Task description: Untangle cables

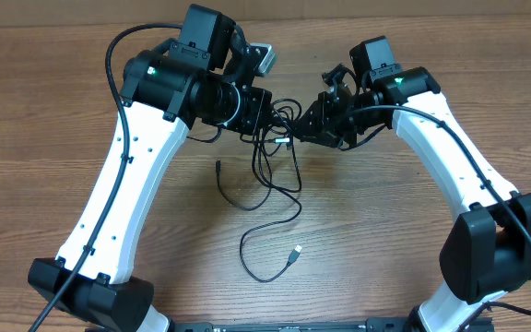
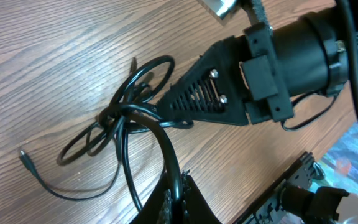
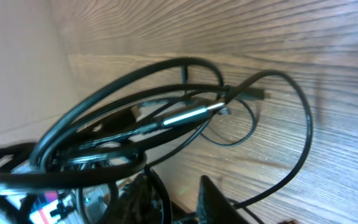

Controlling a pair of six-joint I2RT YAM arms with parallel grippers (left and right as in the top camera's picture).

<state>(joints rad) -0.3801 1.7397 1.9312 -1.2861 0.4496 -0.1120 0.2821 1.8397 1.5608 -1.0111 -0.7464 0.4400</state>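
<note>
Arms angled inward; left gripper (image 2: 174,190) clamps cables (image 2: 122,113), right gripper (image 2: 161,109) touching them.

Your left arm (image 1: 123,180) and right arm (image 1: 454,161) rise from bases at the near edge of the tabletop (image 1: 376,249). They lean inward, so their black wrists face each other in the far half, about midway between the side edges. Your left tool (image 2: 176,190) is clamped tight, with a strand of the cables (image 2: 126,124) running in between its fingers. Your right tool (image 1: 296,130) points at the left one from just beside it, fingers close together with a slit between them; whether they pinch anything can't be told.
</note>
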